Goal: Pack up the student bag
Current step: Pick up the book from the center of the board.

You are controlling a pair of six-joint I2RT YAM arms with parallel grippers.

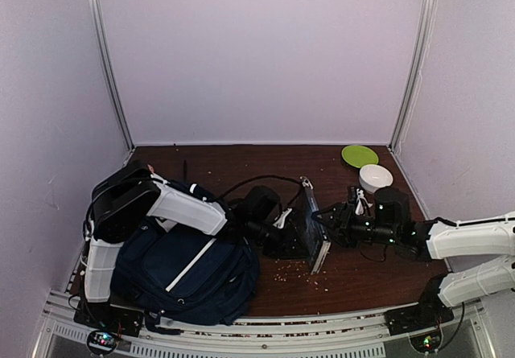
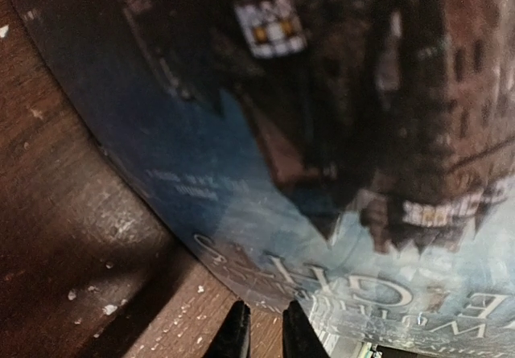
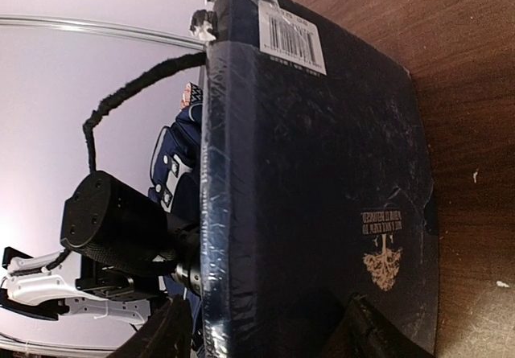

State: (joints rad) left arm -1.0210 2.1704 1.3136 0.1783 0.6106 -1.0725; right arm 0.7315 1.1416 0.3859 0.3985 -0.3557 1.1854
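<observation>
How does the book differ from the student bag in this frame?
The book stands on edge at mid-table; the student bag lies slumped at the front left. The book is flat and rigid; the bag is soft and far bigger. The book carries a barcode sticker; the bag has a thin white stripe. Both look mostly dark blue.

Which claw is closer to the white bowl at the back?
Right. The right gripper is at the book, just in front of the white bowl; the left gripper is across the book, farther off.
</observation>
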